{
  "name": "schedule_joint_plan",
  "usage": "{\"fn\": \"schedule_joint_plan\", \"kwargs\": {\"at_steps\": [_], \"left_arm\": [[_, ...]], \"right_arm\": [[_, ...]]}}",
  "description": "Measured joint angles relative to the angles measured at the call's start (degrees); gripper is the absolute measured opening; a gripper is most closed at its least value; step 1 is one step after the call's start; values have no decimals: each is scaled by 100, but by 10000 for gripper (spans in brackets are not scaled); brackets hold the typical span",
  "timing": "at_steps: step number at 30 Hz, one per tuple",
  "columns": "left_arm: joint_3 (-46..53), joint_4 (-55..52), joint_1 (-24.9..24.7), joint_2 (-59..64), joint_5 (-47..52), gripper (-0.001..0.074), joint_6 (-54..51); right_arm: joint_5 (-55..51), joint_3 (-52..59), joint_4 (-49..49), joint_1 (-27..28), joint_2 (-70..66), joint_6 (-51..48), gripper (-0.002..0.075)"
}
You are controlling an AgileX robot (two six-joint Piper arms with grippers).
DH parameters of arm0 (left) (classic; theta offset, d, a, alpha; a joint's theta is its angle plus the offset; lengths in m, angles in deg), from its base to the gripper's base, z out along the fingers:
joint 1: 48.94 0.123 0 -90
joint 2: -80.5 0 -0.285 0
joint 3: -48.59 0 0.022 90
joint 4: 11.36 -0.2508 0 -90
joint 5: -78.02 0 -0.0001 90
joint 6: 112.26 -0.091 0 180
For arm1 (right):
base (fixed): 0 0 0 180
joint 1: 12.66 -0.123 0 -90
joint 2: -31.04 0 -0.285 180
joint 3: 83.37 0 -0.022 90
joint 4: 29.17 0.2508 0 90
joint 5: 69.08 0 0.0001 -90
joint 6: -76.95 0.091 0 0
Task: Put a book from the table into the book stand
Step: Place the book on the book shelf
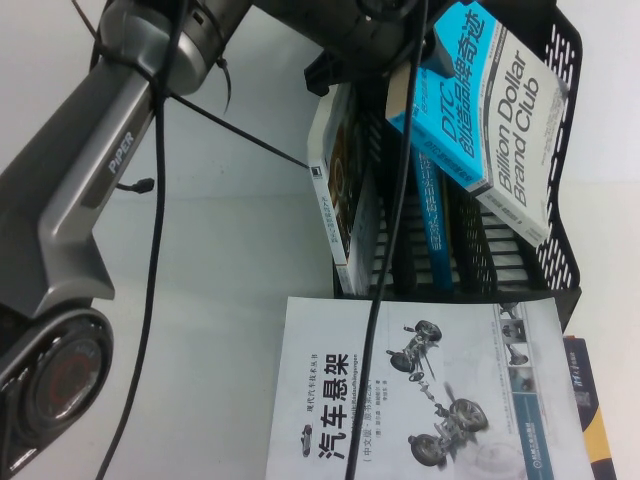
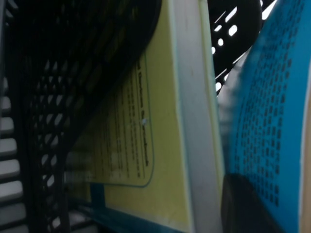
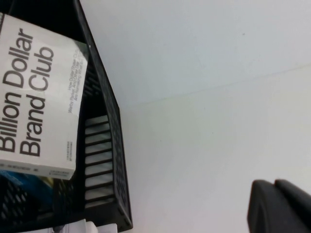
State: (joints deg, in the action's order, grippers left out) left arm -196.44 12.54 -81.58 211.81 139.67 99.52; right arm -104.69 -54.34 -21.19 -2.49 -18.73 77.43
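One step is left, as you can judge it: the book (image 1: 487, 115) hangs tilted over the book stand (image 1: 560, 250) at one o'clock, not yet seated in a slot. Your left gripper (image 1: 400, 40) grasps its upper end. Right gripper (image 3: 279, 206) sits over bare table (image 3: 204, 87), pinched together. Dividers crowd below; open room lies at nine o'clock.

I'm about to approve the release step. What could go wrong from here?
The DTC book is tilted across the black book stand, not down in a slot; released now, it may stay propped. The left gripper sits among the shelved books, so withdrawing could snag the blue-spined book. The right gripper is over the table.
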Motion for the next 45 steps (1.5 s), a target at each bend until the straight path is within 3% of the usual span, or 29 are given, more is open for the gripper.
{"fn": "schedule_joint_plan", "kwargs": {"at_steps": [9,23,32,45], "left_arm": [[-55,-906,-342,12,-49,182,561],[-117,-909,-355,-32,261,182,619],[-85,-976,-367,-365,963,181,543],[-53,-1199,-586,-441,529,181,554]], "right_arm": [[-62,10,69,0,0,67,-2],[-263,10,90,0,0,67,-2],[-390,10,262,0,0,75,-2],[-450,10,463,0,0,34,-2]]}}
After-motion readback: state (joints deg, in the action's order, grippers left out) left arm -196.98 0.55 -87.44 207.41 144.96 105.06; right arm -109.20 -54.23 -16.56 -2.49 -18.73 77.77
